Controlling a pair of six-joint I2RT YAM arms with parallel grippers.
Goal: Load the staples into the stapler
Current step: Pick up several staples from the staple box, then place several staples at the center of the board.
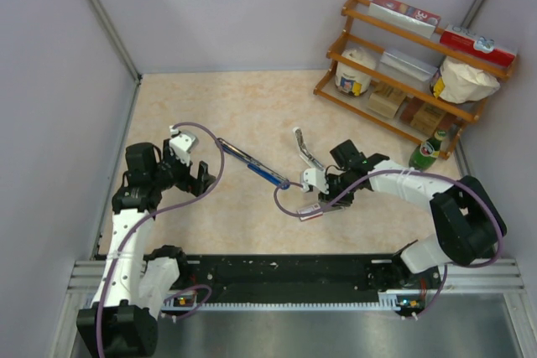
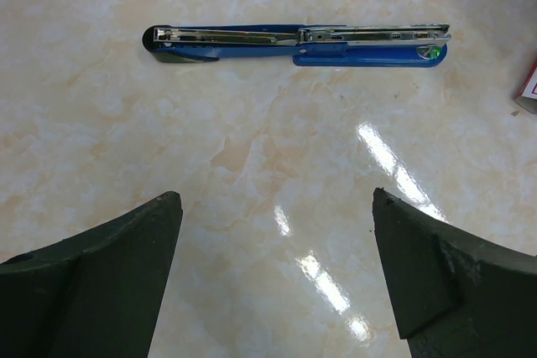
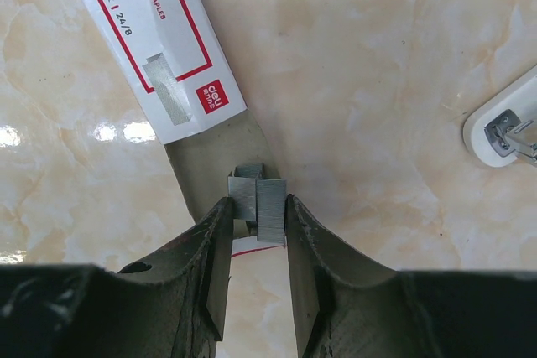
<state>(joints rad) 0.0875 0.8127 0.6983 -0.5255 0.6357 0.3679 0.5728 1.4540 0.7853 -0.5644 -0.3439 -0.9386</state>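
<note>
The stapler (image 2: 294, 39) is a slim blue desk model with a black end. It lies swung fully open and flat on the marbled tabletop, its two halves end to end in one long line. In the left wrist view it runs level across the upper part of the frame, bright metal channel and dark inner arm facing up. From above (image 1: 252, 165) it sits near the centre, slanting from upper left to lower right.

The staples (image 3: 267, 200) are a short silvery block, apparently two pieces slightly offset. They sit low in the middle of the right wrist frame, pinched between the right gripper's (image 3: 257, 211) fingers, over the grey tray of the staple box (image 3: 159, 39).
</note>
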